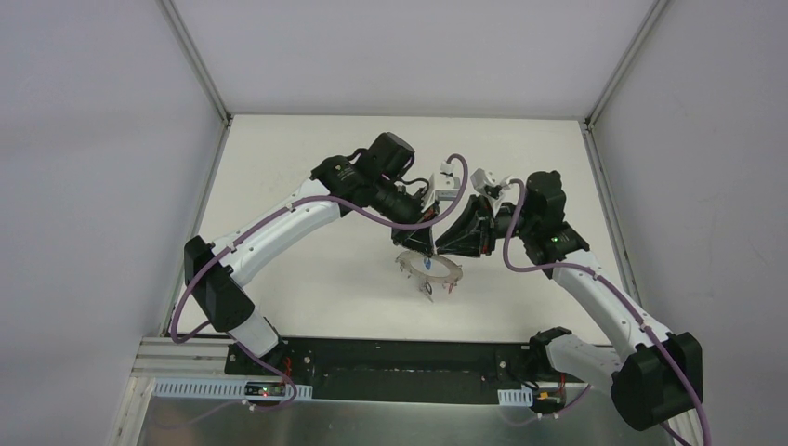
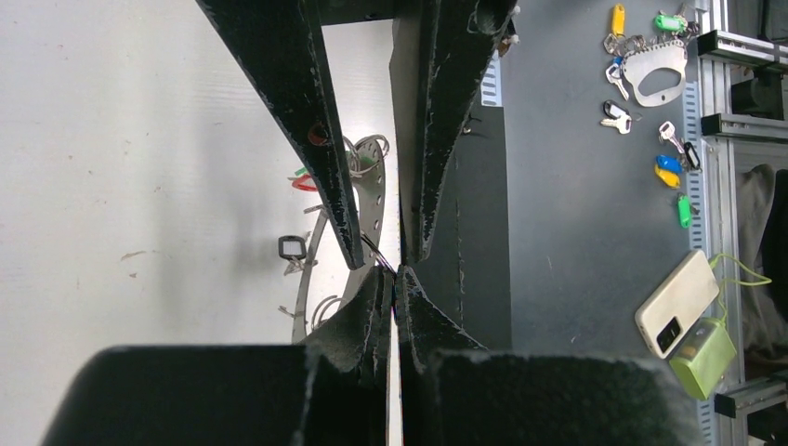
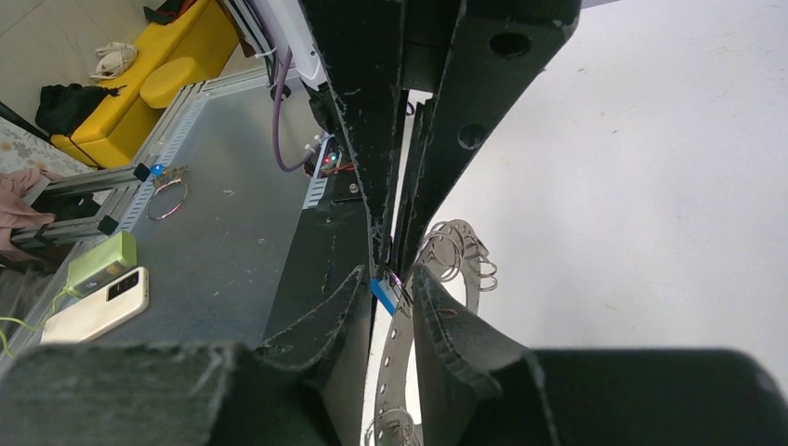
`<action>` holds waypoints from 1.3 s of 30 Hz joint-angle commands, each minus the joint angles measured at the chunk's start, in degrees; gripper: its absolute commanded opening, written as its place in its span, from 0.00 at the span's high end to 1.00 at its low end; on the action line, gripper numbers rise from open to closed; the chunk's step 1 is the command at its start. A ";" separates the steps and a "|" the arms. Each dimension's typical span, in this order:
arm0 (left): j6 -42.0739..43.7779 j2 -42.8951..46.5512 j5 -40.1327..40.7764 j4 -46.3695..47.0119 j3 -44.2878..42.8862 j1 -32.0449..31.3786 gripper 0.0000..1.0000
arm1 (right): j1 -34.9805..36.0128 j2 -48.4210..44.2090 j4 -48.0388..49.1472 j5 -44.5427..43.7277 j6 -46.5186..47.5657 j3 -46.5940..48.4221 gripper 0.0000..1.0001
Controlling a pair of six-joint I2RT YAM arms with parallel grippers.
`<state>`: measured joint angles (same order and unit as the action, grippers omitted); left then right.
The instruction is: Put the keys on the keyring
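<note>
Keyring point(image 1: 451, 271): flat grey disc, small loops round its rim, hanging in the air directly under both claw tips. Your left claw point(image 2: 398, 277) is pinched together on the blue-tagged key point(image 3: 381, 295). Your right claw point(image 3: 391, 281) has fingers slightly apart, flanking that tag.

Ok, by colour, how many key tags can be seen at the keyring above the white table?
Blue tag: 1
Red tag: 1
Green tag: 1
Black tag: 1
Total at the keyring: 4
</note>
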<state>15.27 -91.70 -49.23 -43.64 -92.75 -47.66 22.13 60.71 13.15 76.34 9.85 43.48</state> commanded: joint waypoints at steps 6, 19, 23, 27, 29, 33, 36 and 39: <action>1.50 0.82 -1.97 -0.13 -2.86 -0.44 1.00 | 0.62 0.19 -1.36 1.77 3.58 2.45 0.79; 1.43 0.77 -1.81 -0.07 -3.03 -0.50 1.00 | 1.23 0.46 -2.14 1.80 4.00 2.66 0.86; 1.41 0.65 -1.69 -0.13 -3.05 -0.45 1.00 | 1.34 0.46 -2.22 2.10 3.95 2.66 0.90; 1.47 0.56 -1.40 -0.13 -3.05 -0.45 1.00 | 1.35 0.29 -2.21 2.55 3.87 2.91 0.99; 1.44 0.47 -1.12 -0.09 -3.13 -0.45 1.00 | 1.39 0.29 -2.20 2.81 3.79 3.00 1.00; 1.41 0.68 -0.09 0.34 -2.98 -0.41 1.00 | 0.90 0.20 -2.07 2.05 3.04 3.63 1.00; 0.52 1.12 0.48 1.51 -2.60 -0.05 1.00 | 0.20 -0.26 0.38 0.61 -0.04 3.57 1.00; -1.08 2.13 0.22 3.64 -1.77 0.76 0.87 | -0.61 -0.71 7.84 -0.70 -6.41 2.37 1.00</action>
<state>15.44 -91.70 -48.75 -44.66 -93.30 -47.53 22.35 61.23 11.03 76.38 10.33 44.05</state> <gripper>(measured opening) 0.073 0.009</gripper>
